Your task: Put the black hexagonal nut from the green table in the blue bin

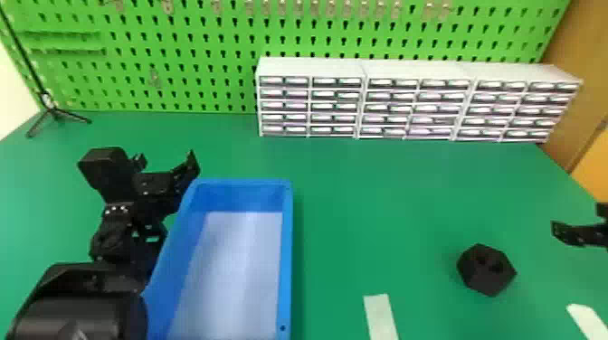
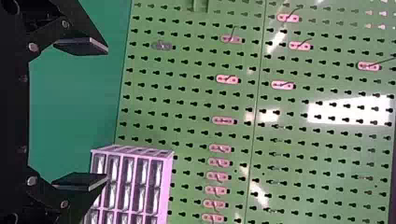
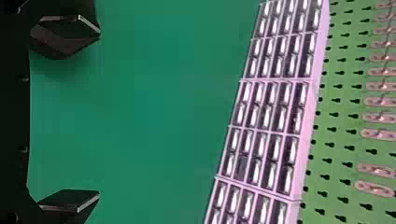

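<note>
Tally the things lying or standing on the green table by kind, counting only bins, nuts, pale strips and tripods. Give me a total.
Blue bin: 1
Black hexagonal nut: 1
Pale strips: 2
Black tripod: 1
Total: 5

Green table (image 1: 362, 203); blue bin (image 1: 286, 248), bottom (image 1: 235, 271) pale, perhaps lilac; black nut (image 1: 487, 280); green pegboard (image 1: 199, 31), dark holes in rows.

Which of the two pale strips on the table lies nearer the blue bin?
The left-hand strip, between the bin and the nut from left to right; the right-hand strip lies farther right than the nut.
</note>
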Robot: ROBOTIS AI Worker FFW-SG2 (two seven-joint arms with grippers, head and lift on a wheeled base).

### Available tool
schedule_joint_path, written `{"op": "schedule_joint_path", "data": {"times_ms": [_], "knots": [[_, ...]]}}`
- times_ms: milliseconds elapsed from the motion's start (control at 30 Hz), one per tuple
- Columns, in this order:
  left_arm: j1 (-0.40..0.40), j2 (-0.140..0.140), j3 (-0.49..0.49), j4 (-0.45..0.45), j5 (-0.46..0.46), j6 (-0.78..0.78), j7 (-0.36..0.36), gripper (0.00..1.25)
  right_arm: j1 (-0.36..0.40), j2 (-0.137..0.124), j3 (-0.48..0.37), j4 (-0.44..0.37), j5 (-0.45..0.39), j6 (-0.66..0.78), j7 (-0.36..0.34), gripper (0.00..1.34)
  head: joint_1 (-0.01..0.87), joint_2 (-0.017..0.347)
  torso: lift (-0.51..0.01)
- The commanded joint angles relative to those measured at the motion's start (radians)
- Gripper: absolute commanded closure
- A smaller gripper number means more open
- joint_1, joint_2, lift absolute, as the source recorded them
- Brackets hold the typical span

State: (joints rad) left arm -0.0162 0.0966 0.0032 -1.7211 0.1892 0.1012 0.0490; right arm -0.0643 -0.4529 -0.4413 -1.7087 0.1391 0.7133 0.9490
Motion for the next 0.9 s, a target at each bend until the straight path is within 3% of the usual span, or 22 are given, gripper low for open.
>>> {"op": "schedule_joint_path", "data": {"times_ms": [0, 300, 867], "knots": [[-0.001, 0.000, 0.000, 0.000, -0.004, 0.000, 0.000, 0.30, 0.026, -0.015, -0.008, -0.026, 0.051, 0.037, 0.048, 0.09, 0.683, 0.028, -0.096], [0.001, 0.000, 0.000, 0.000, -0.008, 0.002, 0.000, 0.30, 0.066, -0.069, 0.019, -0.043, 0.109, 0.104, 0.177, 0.09, 0.683, 0.028, -0.096], [-0.004, 0.011, -0.003, 0.000, -0.007, 0.003, 0.000, 0.30, 0.058, -0.145, 0.154, -0.043, 0.206, 0.147, 0.304, 0.09, 0.683, 0.028, -0.096]]}}
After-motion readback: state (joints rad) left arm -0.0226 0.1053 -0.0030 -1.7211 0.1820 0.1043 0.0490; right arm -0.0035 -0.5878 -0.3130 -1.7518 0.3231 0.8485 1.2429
